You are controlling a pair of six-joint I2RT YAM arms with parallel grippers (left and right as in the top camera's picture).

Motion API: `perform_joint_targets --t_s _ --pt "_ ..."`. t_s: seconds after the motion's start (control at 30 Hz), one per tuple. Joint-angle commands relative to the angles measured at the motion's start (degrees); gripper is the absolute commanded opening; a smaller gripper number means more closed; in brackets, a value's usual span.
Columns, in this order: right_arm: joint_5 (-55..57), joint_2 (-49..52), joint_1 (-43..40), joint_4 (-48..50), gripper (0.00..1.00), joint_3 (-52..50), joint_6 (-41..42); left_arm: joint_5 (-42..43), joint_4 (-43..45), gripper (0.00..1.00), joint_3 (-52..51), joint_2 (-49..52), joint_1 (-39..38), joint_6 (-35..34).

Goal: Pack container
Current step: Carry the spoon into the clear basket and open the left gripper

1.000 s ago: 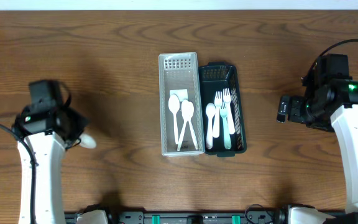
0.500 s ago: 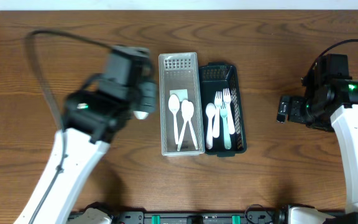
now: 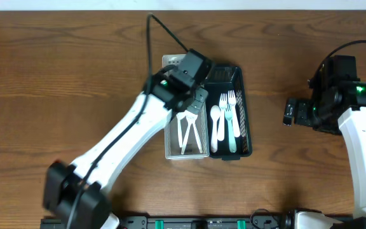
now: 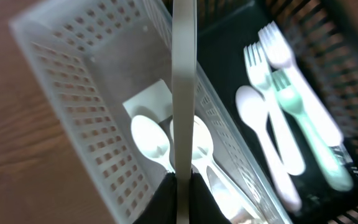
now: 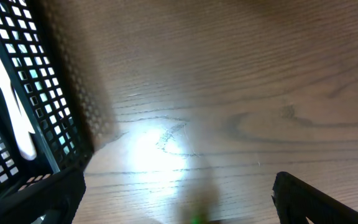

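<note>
Left arm has swung in from the left side of the tabletop and now reaches over the baskets; right arm unchanged. Left gripper is above the clear basket, near its far end on the side next to the black basket. Its jaws are clamped on a white utensil; only the straight handle shows in the left wrist view, so the type isn't clear. The handle lines up over the wall between the two baskets. The baskets sit mid-tabletop, side by side and touching. The clear basket holds three white spoons. The black basket holds a white spoon, a mint fork and two white forks. Right gripper is near the right edge of the tabletop, apart from the black basket, jaws spread wide, holding nothing.
</note>
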Motion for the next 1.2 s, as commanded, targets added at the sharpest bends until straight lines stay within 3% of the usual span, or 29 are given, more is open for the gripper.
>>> perform_joint_targets --t_s 0.0,0.33,0.83,0.87,0.97,1.17 --pt "-0.2 -0.2 -0.5 -0.3 0.99 0.1 -0.9 0.0 0.4 0.06 0.7 4.7 0.1 -2.6" --pt "-0.2 -0.2 -0.5 -0.5 0.99 0.1 -0.9 -0.1 0.3 0.06 0.7 10.9 3.0 -21.0" --pt "-0.2 -0.2 -0.5 -0.7 0.99 0.1 -0.9 -0.1 -1.2 0.06 0.7 10.9 4.0 -22.8" --pt "-0.2 -0.2 -0.5 -0.7 0.99 0.1 -0.9 -0.1 -1.3 0.1 0.7 10.9 4.0 -22.6" --pt "-0.2 -0.2 -0.5 -0.7 0.99 0.1 -0.9 -0.1 -1.3 0.55 0.7 10.9 4.0 -22.4" --pt "-0.2 -0.2 -0.5 -0.3 0.99 0.1 -0.9 -0.1 -1.2 0.84 0.7 10.7 3.9 -20.9"
